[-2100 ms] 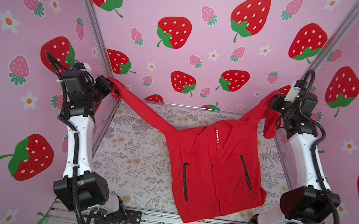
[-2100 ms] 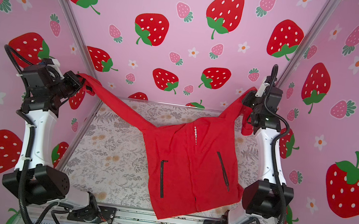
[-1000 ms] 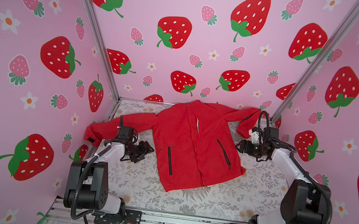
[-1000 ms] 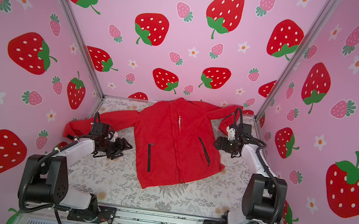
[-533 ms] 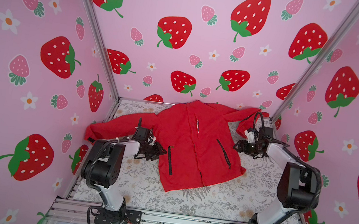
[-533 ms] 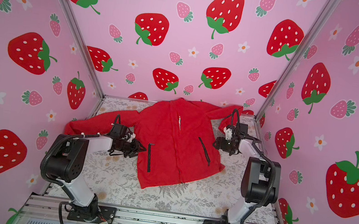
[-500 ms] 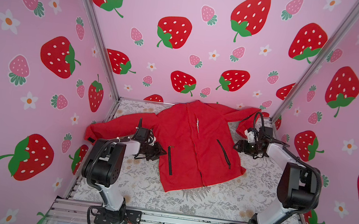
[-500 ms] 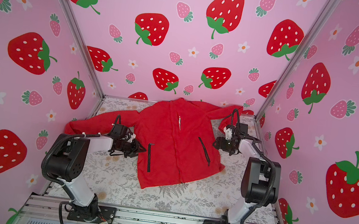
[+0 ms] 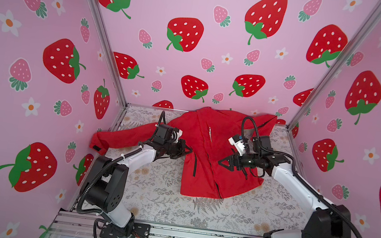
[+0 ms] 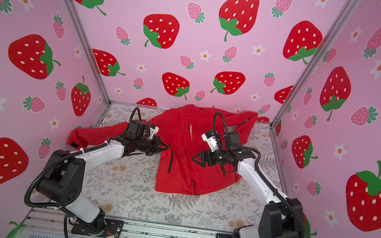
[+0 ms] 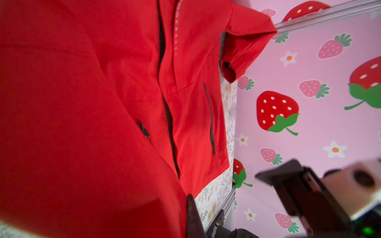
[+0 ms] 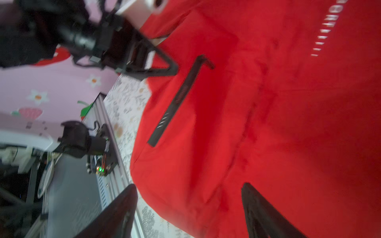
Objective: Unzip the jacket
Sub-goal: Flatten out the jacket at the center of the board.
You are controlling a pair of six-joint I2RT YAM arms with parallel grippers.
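The left gripper is clenched at the jacket edge; the right gripper gapes, zipper just beyond its fingertips: tension the cloth first, then close on it

Bright red jacket, front up, flat at far centre, collar farthest, sleeves out left and right.

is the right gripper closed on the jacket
No, the right gripper has its jaws spread wide apart, with the jacket showing between them.
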